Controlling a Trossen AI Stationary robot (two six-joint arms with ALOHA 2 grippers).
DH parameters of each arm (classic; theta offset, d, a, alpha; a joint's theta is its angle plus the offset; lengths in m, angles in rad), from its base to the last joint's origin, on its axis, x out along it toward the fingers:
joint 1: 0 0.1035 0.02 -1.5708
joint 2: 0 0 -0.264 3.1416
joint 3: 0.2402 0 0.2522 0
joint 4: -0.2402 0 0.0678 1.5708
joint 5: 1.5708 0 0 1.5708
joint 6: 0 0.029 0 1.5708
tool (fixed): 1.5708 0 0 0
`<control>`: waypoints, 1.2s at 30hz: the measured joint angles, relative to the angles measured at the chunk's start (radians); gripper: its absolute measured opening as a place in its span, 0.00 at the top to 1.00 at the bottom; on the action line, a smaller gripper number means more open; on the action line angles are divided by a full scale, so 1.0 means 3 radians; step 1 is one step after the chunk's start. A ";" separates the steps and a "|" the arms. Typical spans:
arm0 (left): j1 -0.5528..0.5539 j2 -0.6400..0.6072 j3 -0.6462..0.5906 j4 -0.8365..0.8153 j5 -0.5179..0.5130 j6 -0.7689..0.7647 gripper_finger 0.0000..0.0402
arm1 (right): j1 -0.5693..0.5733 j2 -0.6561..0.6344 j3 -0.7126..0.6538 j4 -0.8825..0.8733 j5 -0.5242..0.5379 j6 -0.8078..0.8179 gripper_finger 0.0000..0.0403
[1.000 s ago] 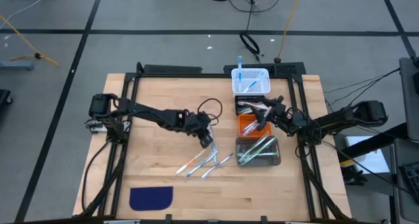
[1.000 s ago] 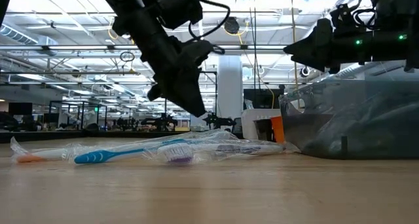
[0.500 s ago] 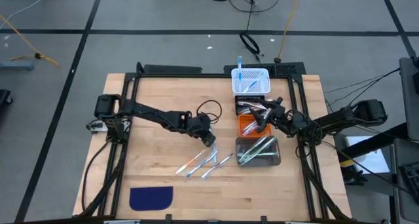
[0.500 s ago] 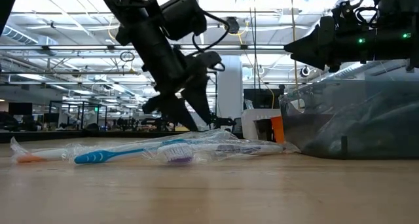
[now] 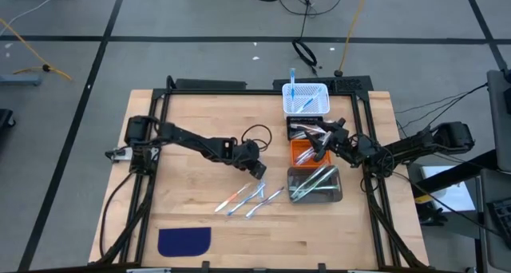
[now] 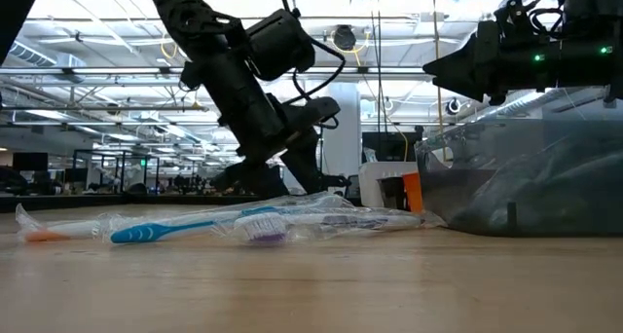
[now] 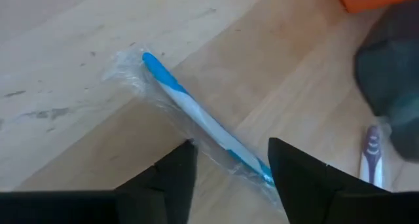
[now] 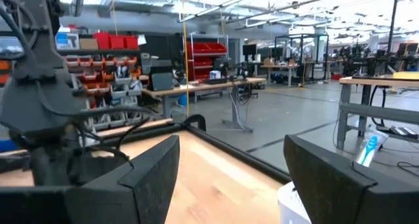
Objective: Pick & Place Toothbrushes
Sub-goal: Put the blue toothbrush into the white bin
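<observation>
Four toothbrushes in clear wrappers lie flat on the wooden table: one with an orange-red end [image 5: 231,199], two blue and white ones [image 5: 255,193] and a fourth [image 5: 271,198]. My left gripper [image 5: 259,172] hangs open, slanting down just above them. In the left wrist view its fingers [image 7: 177,178] stand on either side of a blue and white toothbrush [image 7: 190,109] without touching it. My right gripper [image 5: 322,147] waits open above the orange bin [image 5: 302,153]; nothing shows between its fingers [image 8: 150,171].
A clear bin [image 5: 338,195] with several toothbrushes stands right of the loose ones. Behind it are the orange bin, a dark tray [image 5: 302,130] and a white basket [image 5: 306,98] with more. A dark blue cloth patch [image 5: 184,241] lies near the front edge.
My left gripper has come down toward the loose toothbrushes, rolled about its own axis, and opened from shut to a wide gap. The toothbrushes have stayed where they were.
</observation>
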 joint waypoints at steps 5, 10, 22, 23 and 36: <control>0.0058 0.0018 0.0006 -0.0068 0.0083 -0.0125 0.70 | 0.0000 -0.0003 -0.0001 0.0003 -0.0002 0.0002 0.34; 0.0121 0.0002 0.0004 -0.0043 0.0155 0.0036 0.96 | 0.0000 -0.0003 -0.0001 -0.0042 -0.0003 0.0002 0.34; 0.0234 -0.0223 0.0021 0.0184 0.0146 0.0371 0.99 | -0.0003 -0.0001 -0.0003 -0.0143 -0.0010 0.0117 0.34; 0.0234 -0.0261 0.0034 0.0153 0.0132 0.0446 0.99 | -0.0003 -0.0002 -0.0003 -0.0147 -0.0018 0.0120 0.34; 0.0176 -0.0656 0.0394 0.1028 -0.0178 0.1857 0.99 | -0.0024 0.0035 0.0054 -0.0015 -0.0567 0.0480 0.34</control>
